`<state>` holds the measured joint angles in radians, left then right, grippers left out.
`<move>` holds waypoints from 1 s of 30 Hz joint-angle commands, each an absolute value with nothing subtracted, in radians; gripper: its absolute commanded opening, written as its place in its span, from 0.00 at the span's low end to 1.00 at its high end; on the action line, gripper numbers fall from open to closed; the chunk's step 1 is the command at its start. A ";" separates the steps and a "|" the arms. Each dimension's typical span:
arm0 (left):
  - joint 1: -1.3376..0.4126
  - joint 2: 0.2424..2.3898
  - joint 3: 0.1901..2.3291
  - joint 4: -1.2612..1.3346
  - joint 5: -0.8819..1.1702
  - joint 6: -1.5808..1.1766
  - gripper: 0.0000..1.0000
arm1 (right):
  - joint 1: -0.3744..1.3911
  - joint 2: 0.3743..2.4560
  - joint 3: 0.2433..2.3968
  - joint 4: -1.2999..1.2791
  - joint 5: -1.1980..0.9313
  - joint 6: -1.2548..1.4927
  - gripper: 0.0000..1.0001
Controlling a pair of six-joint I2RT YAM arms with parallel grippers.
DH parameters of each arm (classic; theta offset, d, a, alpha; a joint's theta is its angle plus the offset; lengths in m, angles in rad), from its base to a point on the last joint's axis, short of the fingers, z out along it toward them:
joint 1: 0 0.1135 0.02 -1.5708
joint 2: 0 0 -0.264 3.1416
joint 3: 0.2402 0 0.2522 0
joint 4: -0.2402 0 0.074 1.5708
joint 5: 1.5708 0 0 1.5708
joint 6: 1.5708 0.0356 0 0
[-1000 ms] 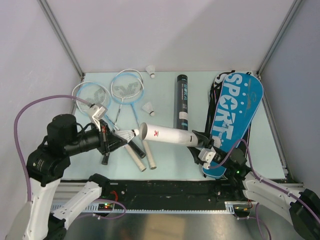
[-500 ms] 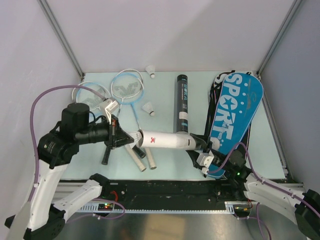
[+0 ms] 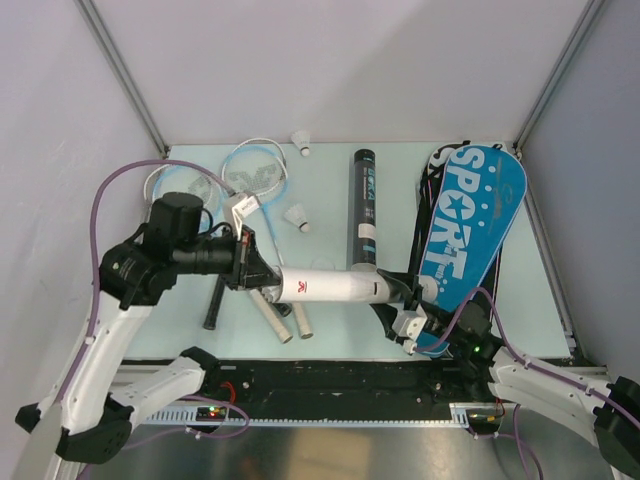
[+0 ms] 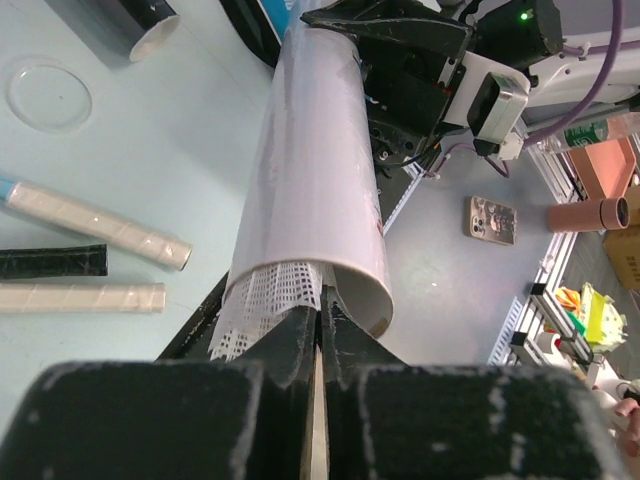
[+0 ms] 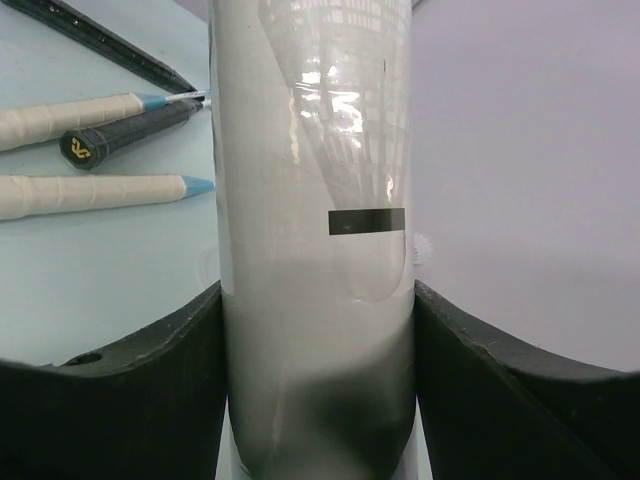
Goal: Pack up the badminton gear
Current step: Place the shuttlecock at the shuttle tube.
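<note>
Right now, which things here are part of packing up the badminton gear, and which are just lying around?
Part of the job:
white tube; shuttlecock at its mouth; black tube; loose shuttlecock left of it; far-edge shuttlecock; rackets; blue SPORT bag, probably.

Just lying about:
phone; pink cylinder.

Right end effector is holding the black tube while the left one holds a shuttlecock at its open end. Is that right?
Not quite. The right end effector grips the white tube, not the black one; the black tube lies apart on the table, as the top external view shows. The rest stands: the left end effector holds a shuttlecock at the white tube's open end.
</note>
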<state>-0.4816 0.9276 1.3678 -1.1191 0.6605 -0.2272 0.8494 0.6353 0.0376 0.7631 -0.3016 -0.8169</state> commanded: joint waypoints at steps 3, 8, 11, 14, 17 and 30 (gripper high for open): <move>-0.488 0.965 1.383 -1.060 0.690 -0.235 0.07 | 0.869 0.616 0.034 0.833 -0.304 -0.838 0.46; -0.493 0.965 1.353 -0.997 0.697 -0.284 0.12 | 0.871 0.628 0.030 0.857 -0.289 -0.836 0.45; -0.496 0.958 1.330 -0.955 0.710 -0.315 0.18 | 0.872 0.636 0.028 0.871 -0.276 -0.833 0.44; -0.497 0.942 1.322 -0.939 0.701 -0.339 0.30 | 0.874 0.632 0.027 0.870 -0.265 -0.829 0.44; -0.497 0.910 1.340 -0.936 0.653 -0.355 0.40 | 0.877 0.627 0.026 0.857 -0.254 -0.826 0.44; -0.497 0.857 1.416 -0.936 0.557 -0.381 0.49 | 0.881 0.629 0.037 0.849 -0.234 -0.811 0.42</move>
<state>-0.4923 0.8669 1.3846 -0.9634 0.5705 -0.3740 0.8742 0.6468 0.0376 0.7784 -0.2401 -0.8131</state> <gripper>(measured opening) 0.514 0.671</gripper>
